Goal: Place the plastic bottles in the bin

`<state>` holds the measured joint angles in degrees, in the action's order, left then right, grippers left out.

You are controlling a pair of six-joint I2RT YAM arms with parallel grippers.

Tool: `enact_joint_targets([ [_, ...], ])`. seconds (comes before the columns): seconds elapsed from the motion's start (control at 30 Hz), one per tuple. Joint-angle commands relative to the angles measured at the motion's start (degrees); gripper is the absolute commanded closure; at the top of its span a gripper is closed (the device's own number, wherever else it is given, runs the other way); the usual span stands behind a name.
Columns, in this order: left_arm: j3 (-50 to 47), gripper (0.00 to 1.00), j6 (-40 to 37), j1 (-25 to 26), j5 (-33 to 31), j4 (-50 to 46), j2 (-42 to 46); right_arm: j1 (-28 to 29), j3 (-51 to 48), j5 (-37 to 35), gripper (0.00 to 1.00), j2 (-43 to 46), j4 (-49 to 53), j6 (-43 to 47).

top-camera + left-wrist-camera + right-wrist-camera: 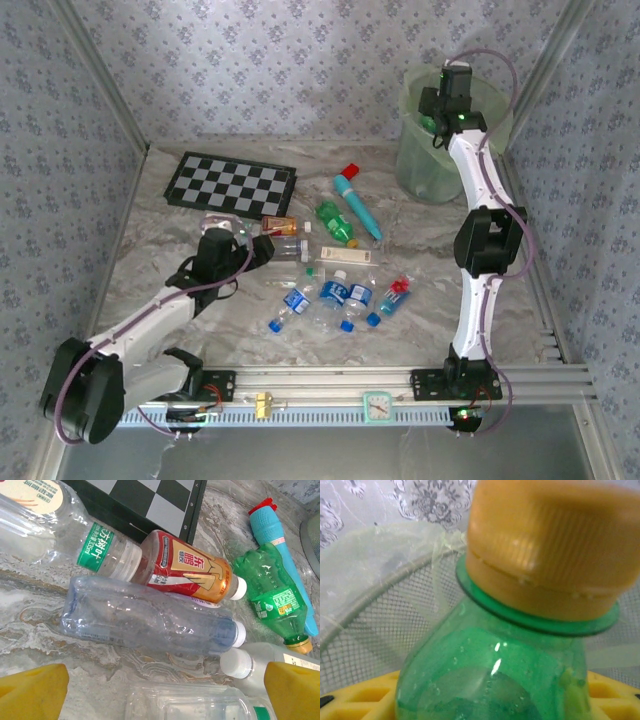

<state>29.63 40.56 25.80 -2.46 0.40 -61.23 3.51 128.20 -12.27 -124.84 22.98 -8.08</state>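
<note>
Desk [330, 355] carries most of the job: a loose spread of plastic bottles [335, 292] lies across the middle of the top view, with more packed together at centre left. The bin [420, 175] stands at the upper right of that view, and the right claw [440, 118] hangs over its mouth. Between its yellow pads [360, 695] sits a green bottle [495, 680] with an orange cap [555, 545], the bin's mesh wall and liner just behind it. Whether the pads are pressing on it I cannot tell. If the bottle drops near the rim, it could catch the thin liner or bounce off the edge back onto the desk.

At centre left the left claw [232, 235] stands wide, empty, low over the packed group. A clear bottle [150, 620] lies crosswise just ahead of its fingertips [30, 695], touching a red-and-orange labelled bottle [190, 567] beyond. Closing here risks pinching two at once, or squeezing a round, smooth body so that it rolls away.
</note>
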Motion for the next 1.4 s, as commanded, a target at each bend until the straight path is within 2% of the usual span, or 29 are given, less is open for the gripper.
enact_joint_targets([
  [0.0,-0.5,0.0,-0.4,-0.5,-0.9,-1.5,2.0,0.4,3.9,-0.2,0.3,-0.5,1.9,0.2],
  [0.17,-0.5,0.0,-0.6,-0.5,-1.1,-2.1,2.8,0.6,7.7,-1.0,0.06,0.9,4.3,0.5],
  [0.23,-0.3,0.0,-0.7,-0.5,-1.1,-2.0,2.9,0.6,7.6,-0.9,0.0,3.1,4.8,0.9],
  [0.47,0.8,0.0,-1.1,-0.5,-0.1,-1.7,2.6,3.4,-1.4,-0.1,0.0,14.8,3.6,2.6],
  [0.63,2.0,0.0,-1.4,-0.5,1.3,-2.4,2.8,7.3,-16.7,2.0,0.0,26.5,-0.2,1.6],
  [0.9,1.8,0.0,-1.5,-0.5,5.0,-3.0,3.4,15.5,-45.0,7.3,0.0,44.1,-6.3,-5.3],
  [1.1,2.2,0.0,-4.3,-0.3,10.6,-5.6,4.2,22.3,-62.9,8.8,0.0,51.6,-10.3,-12.0],
  [1.37,2.0,0.0,-10.0,3.2,13.9,-12.1,7.9,29.2,-77.7,7.7,0.0,55.2,-18.9,-22.7],
])
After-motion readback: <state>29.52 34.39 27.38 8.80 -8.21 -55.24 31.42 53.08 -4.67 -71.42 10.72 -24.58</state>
